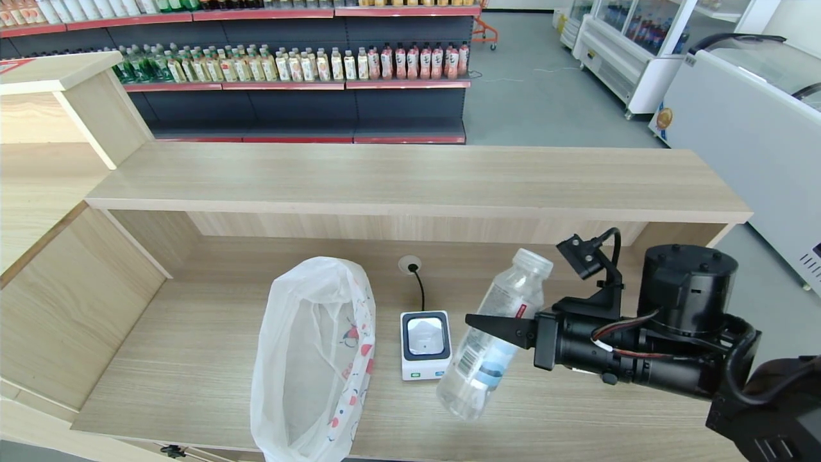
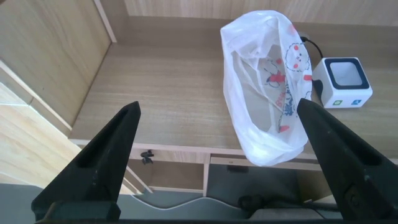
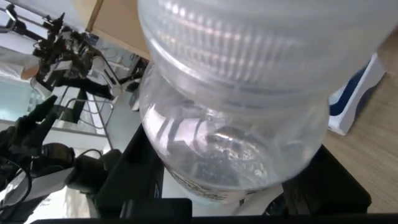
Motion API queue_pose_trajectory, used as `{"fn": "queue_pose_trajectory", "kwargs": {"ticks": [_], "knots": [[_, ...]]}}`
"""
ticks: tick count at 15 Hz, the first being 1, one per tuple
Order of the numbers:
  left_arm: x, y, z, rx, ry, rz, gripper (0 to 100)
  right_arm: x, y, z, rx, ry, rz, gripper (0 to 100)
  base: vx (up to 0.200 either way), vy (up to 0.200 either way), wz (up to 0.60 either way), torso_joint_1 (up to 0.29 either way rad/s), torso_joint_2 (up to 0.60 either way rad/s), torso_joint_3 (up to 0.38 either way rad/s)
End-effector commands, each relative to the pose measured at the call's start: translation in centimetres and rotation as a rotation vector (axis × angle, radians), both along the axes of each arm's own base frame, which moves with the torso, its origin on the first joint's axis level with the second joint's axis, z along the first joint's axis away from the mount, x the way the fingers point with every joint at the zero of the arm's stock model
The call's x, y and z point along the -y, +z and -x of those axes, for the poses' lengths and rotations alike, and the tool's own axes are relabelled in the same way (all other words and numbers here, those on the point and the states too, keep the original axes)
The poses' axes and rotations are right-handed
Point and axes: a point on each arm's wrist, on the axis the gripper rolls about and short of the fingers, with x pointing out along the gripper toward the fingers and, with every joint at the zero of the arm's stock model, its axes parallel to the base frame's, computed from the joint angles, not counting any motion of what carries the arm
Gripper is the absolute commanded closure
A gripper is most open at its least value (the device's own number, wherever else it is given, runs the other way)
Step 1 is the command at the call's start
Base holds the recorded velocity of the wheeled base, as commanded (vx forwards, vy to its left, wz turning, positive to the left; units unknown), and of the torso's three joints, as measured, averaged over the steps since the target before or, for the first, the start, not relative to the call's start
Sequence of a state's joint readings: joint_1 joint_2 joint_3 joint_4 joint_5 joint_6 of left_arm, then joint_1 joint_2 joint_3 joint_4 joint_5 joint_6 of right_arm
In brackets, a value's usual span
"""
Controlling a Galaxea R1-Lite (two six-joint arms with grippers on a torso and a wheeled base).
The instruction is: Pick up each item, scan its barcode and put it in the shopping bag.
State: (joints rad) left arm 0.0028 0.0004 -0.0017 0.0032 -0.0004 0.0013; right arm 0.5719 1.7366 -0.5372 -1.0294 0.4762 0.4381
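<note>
The right gripper (image 1: 485,330) covers a band across the clear plastic water bottle (image 1: 513,289), and its far finger is hidden behind that bottle. The head view's lower edge cuts off the bottom of the white printed plastic shopping bag (image 1: 308,359). In the right wrist view the bottle hides most of the white square barcode scanner (image 3: 360,99)

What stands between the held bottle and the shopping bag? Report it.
Only the scanner sits between the bottle and the shopping bag, low on the counter. The bottle appears held above the counter, so it could likely pass over the scanner. Nothing else visible intervenes.
</note>
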Motion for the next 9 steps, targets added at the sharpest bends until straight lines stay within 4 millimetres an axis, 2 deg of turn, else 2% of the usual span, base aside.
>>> {"fn": "queue_pose_trajectory", "kwargs": {"ticks": [1,3,9], "knots": [[0.0,0.0,0.0,0.000,0.001,0.000,0,-0.4,-0.2,0.4,-0.009,0.025,0.004,100,0.000,0.000,0.00,0.000,0.00,0.000],[0.0,0.0,0.0,0.000,0.001,0.000,0,-0.5,-0.3,0.5,-0.020,0.046,0.004,100,0.000,0.000,0.00,0.000,0.00,0.000],[0.0,0.0,0.0,0.000,0.001,0.000,0,-2.6,0.3,0.6,-0.027,0.114,-0.034,100,0.000,0.000,0.00,0.000,0.00,0.000]]}}
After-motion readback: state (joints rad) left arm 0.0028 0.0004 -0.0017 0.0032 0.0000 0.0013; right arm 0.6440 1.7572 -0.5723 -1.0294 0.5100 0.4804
